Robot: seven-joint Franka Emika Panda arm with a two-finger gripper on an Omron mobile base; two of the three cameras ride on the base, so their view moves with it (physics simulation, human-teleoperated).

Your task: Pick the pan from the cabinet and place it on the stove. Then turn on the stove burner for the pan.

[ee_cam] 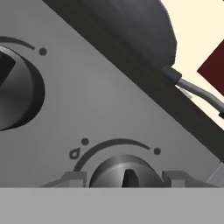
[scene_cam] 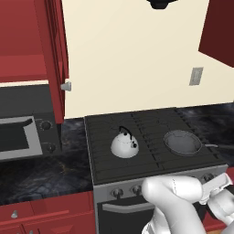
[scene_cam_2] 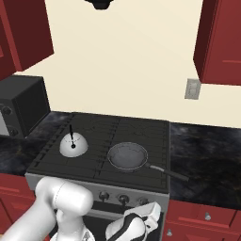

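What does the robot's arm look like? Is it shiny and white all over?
Mostly, yes. The arm is smooth, glossy white, built from fat rounded tube pieces with big ball-like bends. Darker grey shows at a joint near the wrist. The gripper ends in two small, blocky grey fingers. I see no cables.

Base cams flanking stove; hand-cam close-up.
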